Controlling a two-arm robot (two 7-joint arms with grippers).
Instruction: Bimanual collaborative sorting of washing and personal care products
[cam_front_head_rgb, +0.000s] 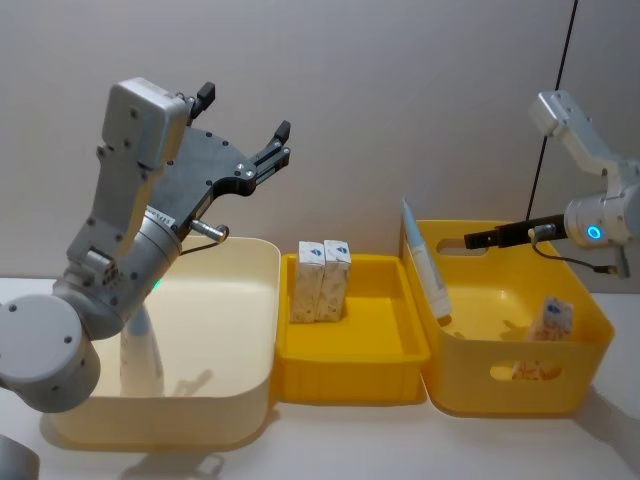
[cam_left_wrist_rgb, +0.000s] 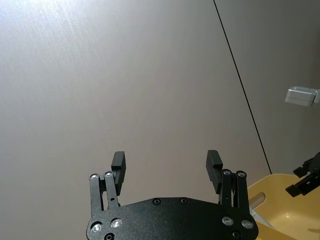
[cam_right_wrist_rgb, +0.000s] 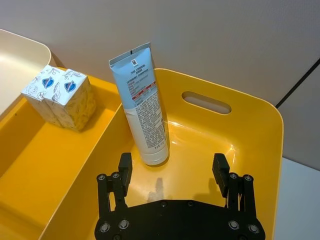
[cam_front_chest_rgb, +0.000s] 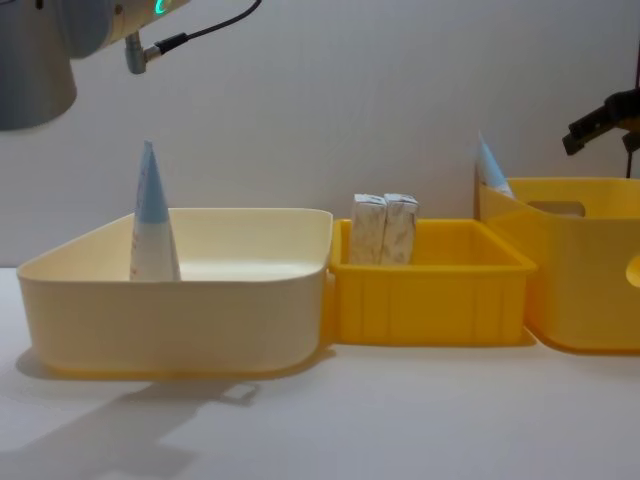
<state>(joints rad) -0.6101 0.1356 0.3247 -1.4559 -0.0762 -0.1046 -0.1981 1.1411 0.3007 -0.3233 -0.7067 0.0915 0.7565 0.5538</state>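
Three smooth, glossy plastic bins sit side by side on the white table (cam_front_head_rgb: 330, 440). On the robot's left is a wide cream bin (cam_front_head_rgb: 235, 330) with rounded corners; inside it a pale-blue tapered tube (cam_front_chest_rgb: 152, 215) stands on its whitish base, pointed end up. In the middle, a shallow yellow tray (cam_front_head_rgb: 350, 365) with ribbed walls holds two small white packs (cam_front_head_rgb: 322, 280) with faint beige print, upright and pressed together near its back wall. On the right, a deeper yellow bin (cam_front_head_rgb: 560, 385) with slot handles holds a second blue tube (cam_right_wrist_rgb: 142, 107), flat crimped end up, leaning against the wall nearest the tray, plus another white pack (cam_front_head_rgb: 552, 320) tilted near the opposite side.

The left gripper (cam_front_head_rgb: 245, 125) hangs high above the cream bin, its matte black fingers spread apart with nothing between them. The right gripper (cam_right_wrist_rgb: 172, 167) hovers over the deep yellow bin, fingers also parted and empty, the tube just beyond them.
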